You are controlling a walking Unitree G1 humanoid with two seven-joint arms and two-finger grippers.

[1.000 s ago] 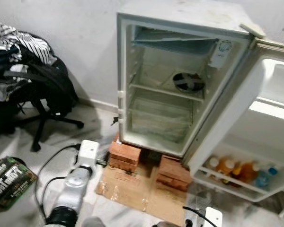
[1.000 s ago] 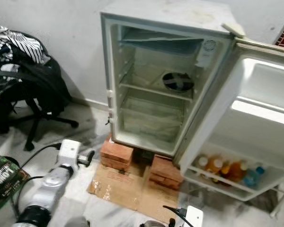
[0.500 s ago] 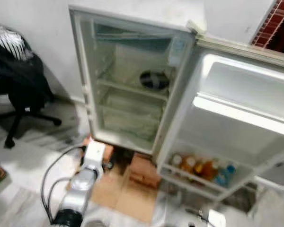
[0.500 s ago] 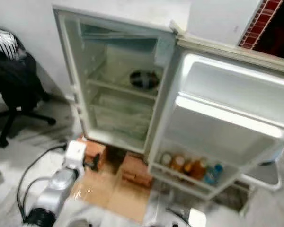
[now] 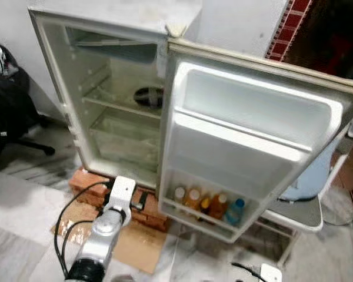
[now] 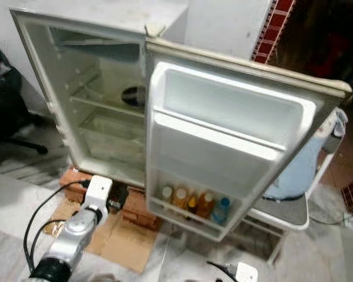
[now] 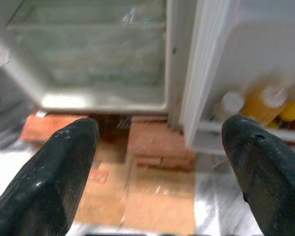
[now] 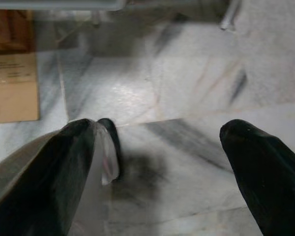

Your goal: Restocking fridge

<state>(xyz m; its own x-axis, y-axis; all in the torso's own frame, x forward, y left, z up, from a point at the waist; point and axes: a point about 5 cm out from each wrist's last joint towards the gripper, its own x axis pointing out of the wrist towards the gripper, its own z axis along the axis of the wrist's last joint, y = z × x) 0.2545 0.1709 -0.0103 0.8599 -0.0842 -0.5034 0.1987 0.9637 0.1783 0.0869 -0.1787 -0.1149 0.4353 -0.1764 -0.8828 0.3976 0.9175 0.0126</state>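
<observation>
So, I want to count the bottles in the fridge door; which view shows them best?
The left eye view: all the bottles line up on the door's bottom shelf. The right eye view shows the same row; the left wrist view catches some, blurred.

White plastic fridge door point(image 5: 247, 147) gleams glossy; rough red bricks point(image 5: 88, 182) under it, matt brown cardboard point(image 5: 135, 249) on polished marble floor point(image 8: 196, 88)
</observation>
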